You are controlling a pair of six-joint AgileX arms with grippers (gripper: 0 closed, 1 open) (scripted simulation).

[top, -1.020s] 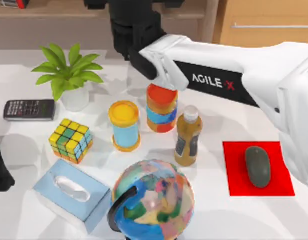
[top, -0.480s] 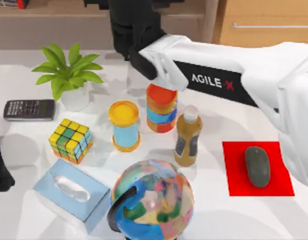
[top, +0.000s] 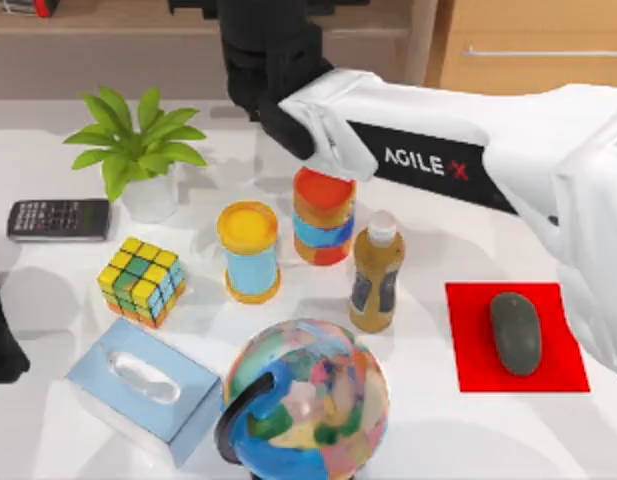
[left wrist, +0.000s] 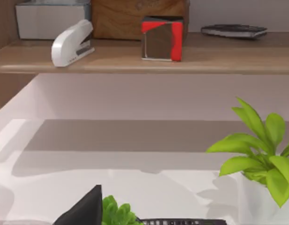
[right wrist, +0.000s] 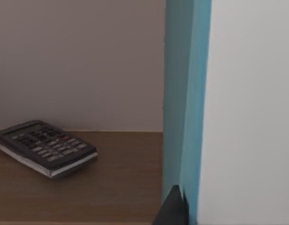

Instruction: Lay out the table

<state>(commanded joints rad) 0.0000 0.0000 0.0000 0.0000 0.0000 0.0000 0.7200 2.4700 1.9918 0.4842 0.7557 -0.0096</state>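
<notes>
Since a second ago the right arm's white forearm [top: 458,160] has stayed still, by the red-topped striped can [top: 323,215]; nothing on the tabletop [top: 428,430] has shifted. Its right end effector [top: 268,70] reaches over the tabletop's far edge, and I cannot tell whether it is clenched or released. Outward lie the yellow-lidded can [top: 249,250], bottle [top: 376,272], globe [top: 308,400] and mouse [top: 515,333] on its red mat [top: 468,360], with the left arm [top: 0,330] parked at the left edge.

We see bright, even light from above; soft grey shadows fall beside each object on the surface [top: 428,200], with no glare.
</notes>
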